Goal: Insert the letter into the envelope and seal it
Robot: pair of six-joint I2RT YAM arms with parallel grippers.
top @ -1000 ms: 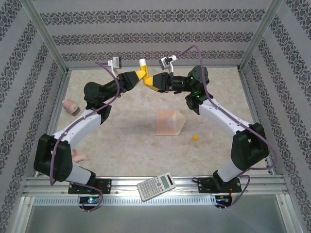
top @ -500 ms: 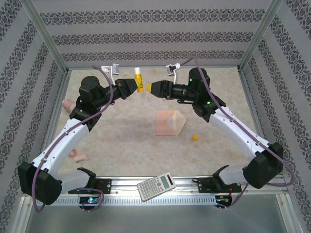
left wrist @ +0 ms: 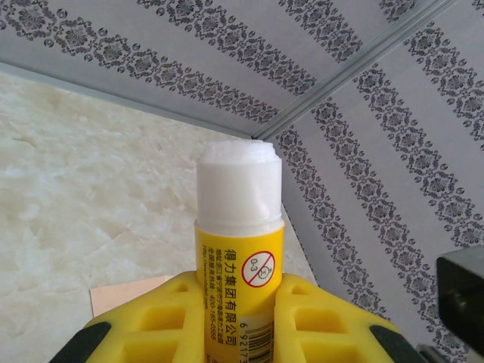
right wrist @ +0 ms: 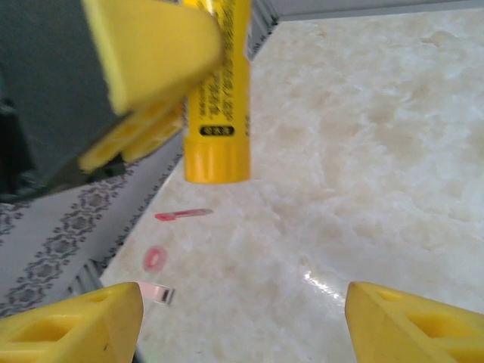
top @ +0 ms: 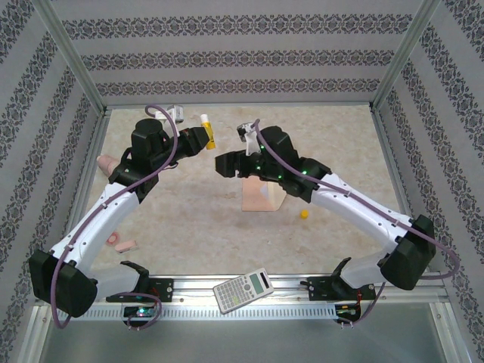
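My left gripper (top: 201,138) is shut on a yellow glue stick (top: 206,129), held up above the far left part of the table. In the left wrist view the glue stick (left wrist: 240,227) stands between my yellow fingers (left wrist: 151,318) with its white glue bared at the top. The right gripper (top: 221,163) hangs open just to the right of the stick and lower, holding nothing. The right wrist view has the stick's base (right wrist: 218,113) above my wide-apart fingertips (right wrist: 79,325). The peach envelope (top: 255,200) lies mid-table, partly under the right arm. The letter is hidden.
A small yellow cap (top: 304,214) lies right of the envelope. A calculator (top: 243,289) rests on the front rail. Pink items sit at the left wall (top: 110,163) and near left (top: 125,244). Patterned walls enclose the table (top: 340,144).
The right gripper has opened, left the glue stick and dropped toward the envelope. The left gripper has carried the stick a little left and nearer.
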